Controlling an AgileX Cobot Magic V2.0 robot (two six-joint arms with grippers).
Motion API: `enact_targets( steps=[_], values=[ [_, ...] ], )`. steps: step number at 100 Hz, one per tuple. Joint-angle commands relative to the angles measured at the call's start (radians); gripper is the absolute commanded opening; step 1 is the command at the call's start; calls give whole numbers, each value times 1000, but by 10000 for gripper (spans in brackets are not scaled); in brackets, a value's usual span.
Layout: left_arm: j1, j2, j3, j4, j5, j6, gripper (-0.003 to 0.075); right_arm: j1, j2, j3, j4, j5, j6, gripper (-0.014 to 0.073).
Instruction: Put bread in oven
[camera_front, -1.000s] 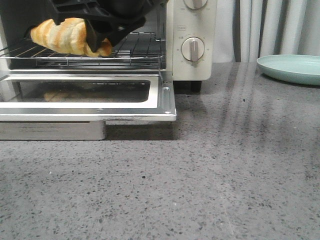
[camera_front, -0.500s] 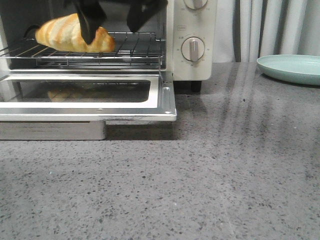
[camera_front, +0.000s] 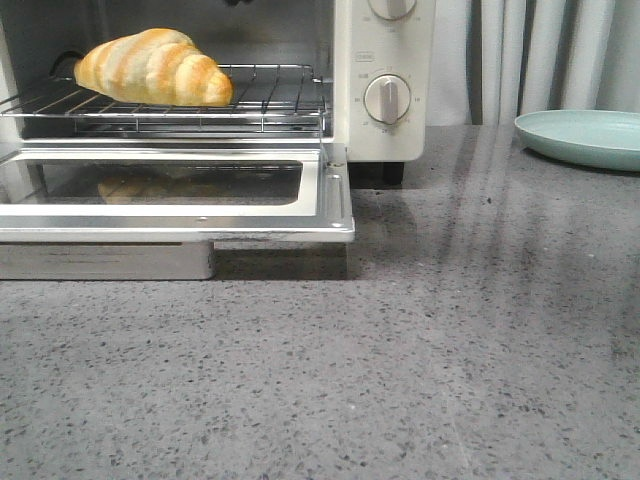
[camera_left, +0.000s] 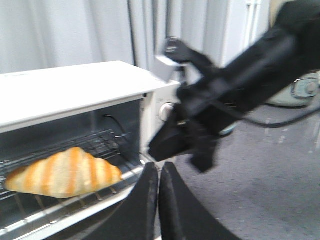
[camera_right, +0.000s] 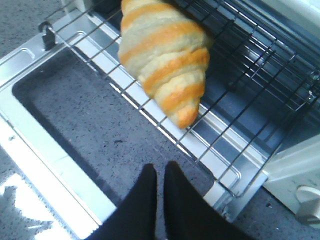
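The bread (camera_front: 152, 68), a golden-orange striped croissant roll, lies free on the wire rack (camera_front: 270, 90) inside the cream-white oven (camera_front: 385, 60), whose glass door (camera_front: 180, 190) hangs open and flat. It also shows in the left wrist view (camera_left: 62, 173) and the right wrist view (camera_right: 165, 55). My right gripper (camera_right: 160, 168) is shut and empty, raised above the open door, clear of the bread. My left gripper (camera_left: 159, 167) is shut and empty, off to the side of the oven front. The right arm (camera_left: 235, 95) shows blurred in the left wrist view.
A pale green plate (camera_front: 585, 135) sits at the back right on the grey speckled counter (camera_front: 400, 380). Two round knobs (camera_front: 386, 99) are on the oven's right panel. Grey curtains hang behind.
The right gripper let go of the bread, rose and pulled back almost out of the front view. The bread now rests alone on the rack.
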Motion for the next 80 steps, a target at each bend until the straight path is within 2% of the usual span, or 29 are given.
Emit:
enact_targets(
  steps=[1,29,46,57,71,80],
  values=[
    [16,-13,10,-1,-99,-12,-22,-2,-170,93,-52,-144,-16,-69],
    [63,-96,208,-31,-147,-12,-22,-2,-707,533,-257,-323,-16,-69],
    [63,-96,268,-92,-149,-12,-22,-2,-1062,728,-338,-280,-10,-69],
    [63,-96,276,-98,-149,-12,-22,-13,-1275,816,-398,-251,53,-69],
    [63,-96,276,-98,-176,-12,-22,-16,-1450,887,-486,-208,106,-69],
    [63,-96,276,-98,-176,-12,-21,-16,-1487,904,-494,-185,106,-69]
  ],
)
